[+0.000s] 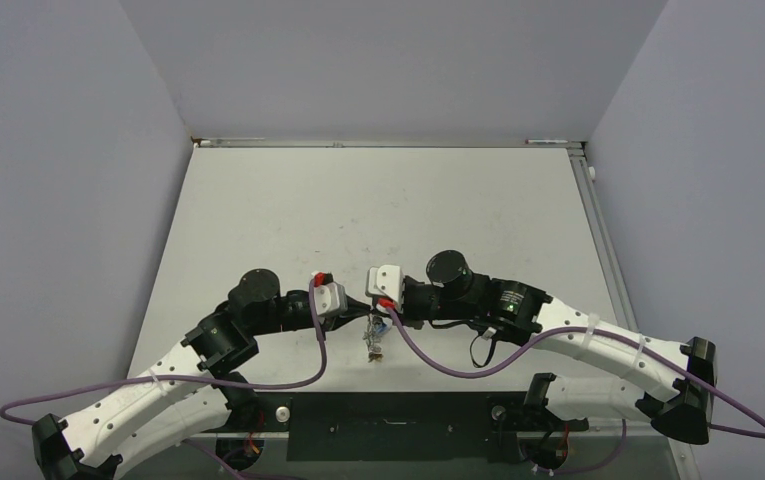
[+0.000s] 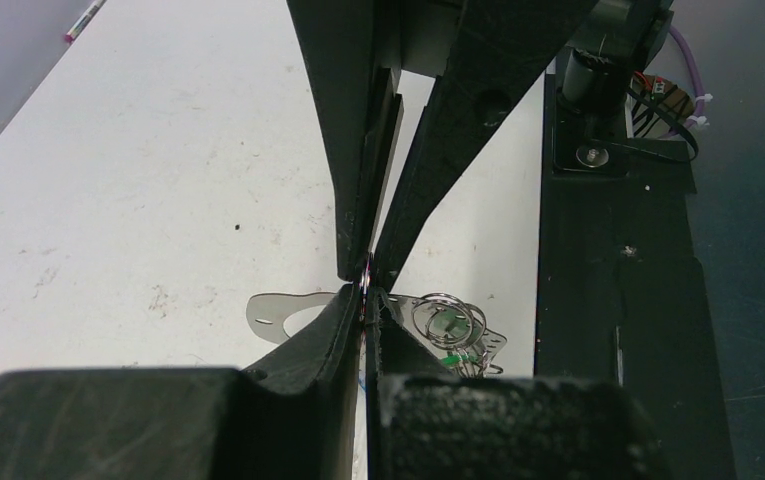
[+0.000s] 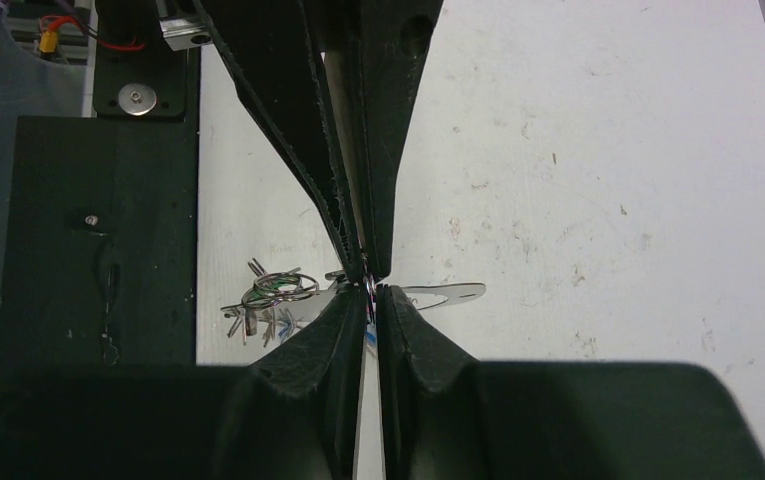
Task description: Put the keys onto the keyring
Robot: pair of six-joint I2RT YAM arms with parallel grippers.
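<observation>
My left gripper and right gripper meet tip to tip well above the table's near part. A thin silver wire edge, the keyring, is pinched between the left fingertips, and the jaws stand shut on it. The right gripper is closed on the same wire edge from the other side. A bit of blue shows in the slit below. The keys, bunched with small rings and a green tag, hang beside the tips, as do the keys in the right wrist view and the keys from above.
A flat silver metal piece with a cut-out and small slots sticks out behind the fingertips, and its end shows in the right wrist view. The black base plate lies close beside the keys. Purple cables loop off both arms.
</observation>
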